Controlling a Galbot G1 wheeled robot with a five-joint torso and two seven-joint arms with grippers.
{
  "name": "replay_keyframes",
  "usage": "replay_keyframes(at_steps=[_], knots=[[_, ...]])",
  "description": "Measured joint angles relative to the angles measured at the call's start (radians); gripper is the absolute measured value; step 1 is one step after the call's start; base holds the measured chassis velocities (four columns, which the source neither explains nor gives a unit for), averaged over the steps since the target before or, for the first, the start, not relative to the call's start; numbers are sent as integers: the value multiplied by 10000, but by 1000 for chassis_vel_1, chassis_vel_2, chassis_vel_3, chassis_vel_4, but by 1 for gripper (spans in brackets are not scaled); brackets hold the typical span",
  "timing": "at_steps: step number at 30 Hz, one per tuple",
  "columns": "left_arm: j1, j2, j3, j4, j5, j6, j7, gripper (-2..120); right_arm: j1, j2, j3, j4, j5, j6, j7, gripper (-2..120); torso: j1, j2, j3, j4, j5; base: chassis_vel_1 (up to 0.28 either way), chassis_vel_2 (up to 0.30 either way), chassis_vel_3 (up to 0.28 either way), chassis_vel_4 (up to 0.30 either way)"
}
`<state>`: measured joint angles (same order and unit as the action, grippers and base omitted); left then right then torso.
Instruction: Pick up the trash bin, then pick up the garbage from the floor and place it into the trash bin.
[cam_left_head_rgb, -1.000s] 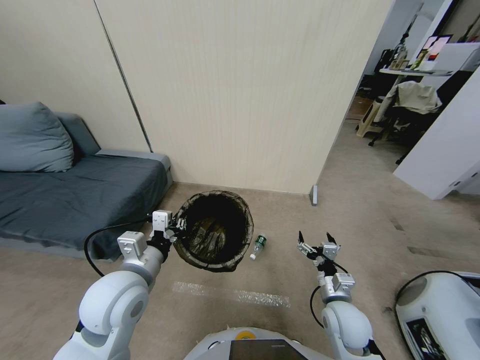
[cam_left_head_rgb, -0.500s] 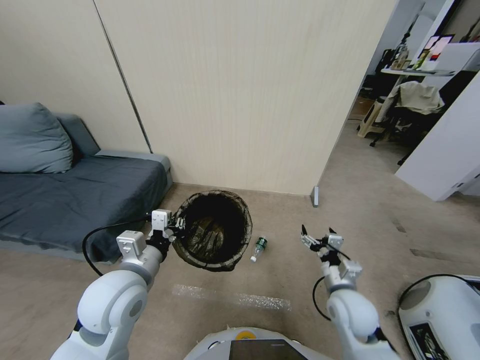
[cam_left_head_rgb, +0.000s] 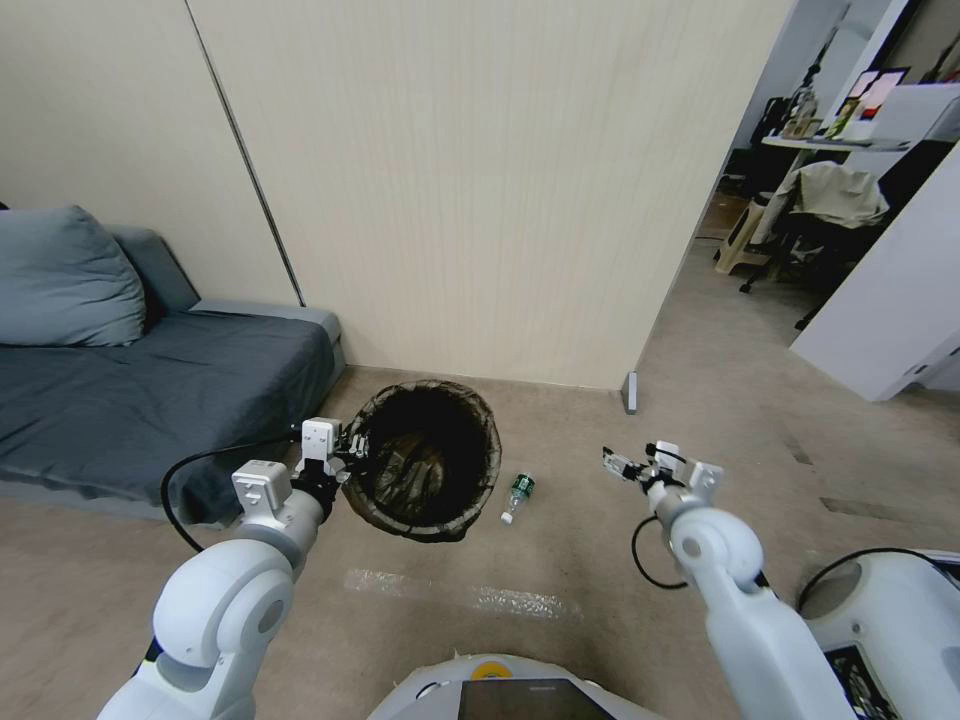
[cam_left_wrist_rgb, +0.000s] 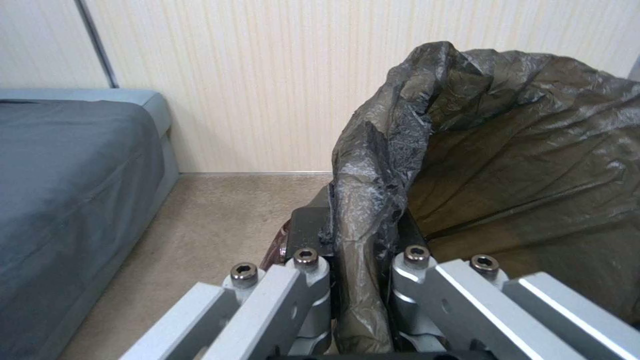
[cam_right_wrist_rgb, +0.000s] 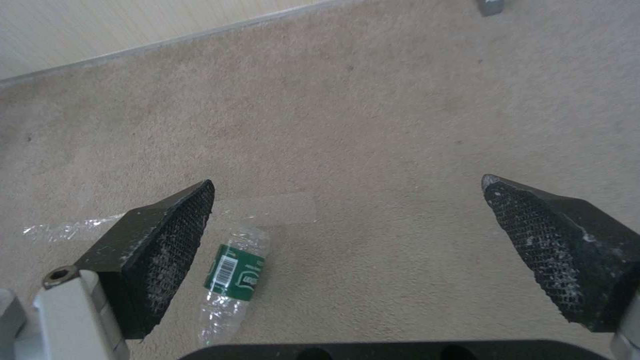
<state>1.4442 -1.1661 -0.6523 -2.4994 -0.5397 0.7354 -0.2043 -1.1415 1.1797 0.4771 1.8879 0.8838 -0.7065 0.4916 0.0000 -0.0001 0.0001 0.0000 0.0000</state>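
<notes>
On the beige carpet (cam_left_head_rgb: 560, 560) in front of the pale panelled wall (cam_left_head_rgb: 480, 180), the trash bin (cam_left_head_rgb: 425, 462) hangs tilted from the left gripper (cam_left_head_rgb: 345, 455), its dark bag-lined mouth turned up toward the head camera. In the left wrist view the jaws of the left gripper (cam_left_wrist_rgb: 360, 265) are clamped on the rim of the trash bin (cam_left_wrist_rgb: 520, 150), with a fold of the crumpled brown-black liner (cam_left_wrist_rgb: 373, 150) pinched between them, one jaw outside the rim and one inside. The clear plastic bottle (cam_left_head_rgb: 516, 495) lies on its side on the carpet just beside the bin, on the robot's right of it, its white cap pointing toward the robot and its green label around the middle. The right gripper (cam_left_head_rgb: 628, 466) hovers above the floor farther to the right, apart from the bottle and reaching out toward it, with bare carpet between them. In the right wrist view its jaws stand wide apart and hold nothing; the bottle (cam_right_wrist_rgb: 233, 280) lies on the floor below, close by one textured black pad (cam_right_wrist_rgb: 167, 250) rather than centred in the gap, while the other pad (cam_right_wrist_rgb: 560, 250) is well clear of it. A grey sofa (cam_left_head_rgb: 150, 390) with a cushion (cam_left_head_rgb: 65, 280) sits to the robot's left against the wall.
</notes>
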Motion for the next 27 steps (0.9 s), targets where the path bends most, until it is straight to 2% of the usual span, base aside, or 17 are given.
replay_keyframes(at_steps=[6, 10, 12, 27], knots=[[45, -56, -87, -5, 10, 0, 12, 5, 639, 783, -605, -1008, 473, 428, 273, 100, 0, 0, 0, 2, -1, 0, 0, 0, 0], [41, -57, -88, -5, 12, 0, 22, 5, 779, 1045, -674, -1466, 524, 589, 261, 100, 0, 0, 0, 1, -2, 0, 0, 0, 0], [22, -55, -57, -6, 14, 0, 27, 5, 939, 1320, -734, -2152, 581, 843, 139, 100, 0, 0, 0, -1, -1, 0, 0, 0, 0], [-53, -71, 40, 17, 27, 0, 49, 5, 1424, 2224, -1007, -4472, 149, 1290, 67, 100, 0, 0, 0, 0, 0, 0, 0, 0, 0]])
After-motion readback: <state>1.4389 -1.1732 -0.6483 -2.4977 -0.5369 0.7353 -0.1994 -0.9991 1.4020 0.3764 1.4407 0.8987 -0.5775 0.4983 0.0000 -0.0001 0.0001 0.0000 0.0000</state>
